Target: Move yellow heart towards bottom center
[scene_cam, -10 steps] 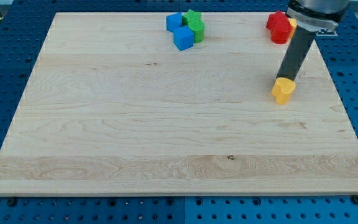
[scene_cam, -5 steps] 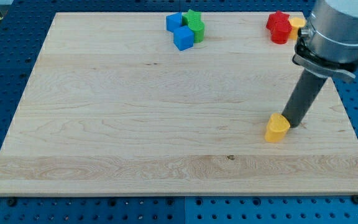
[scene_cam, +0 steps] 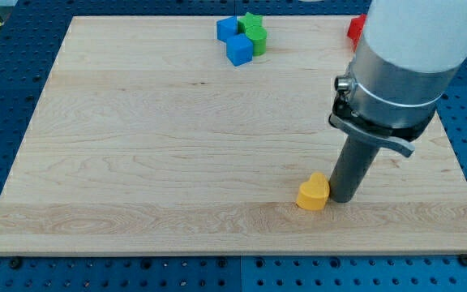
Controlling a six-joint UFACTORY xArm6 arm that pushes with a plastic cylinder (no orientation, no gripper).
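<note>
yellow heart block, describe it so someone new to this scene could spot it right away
Look at the light wooden board, then down toward its bottom edge, a little to the view's right of centre. There the small yellow heart-shaped block sits alone, with my tip right beside it on the view's right. It is the only yellow block in view, far from the blue and green cluster at the top.

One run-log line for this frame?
tip right of, against yellow heart | heart right of bottom centre | push ongoing
</note>
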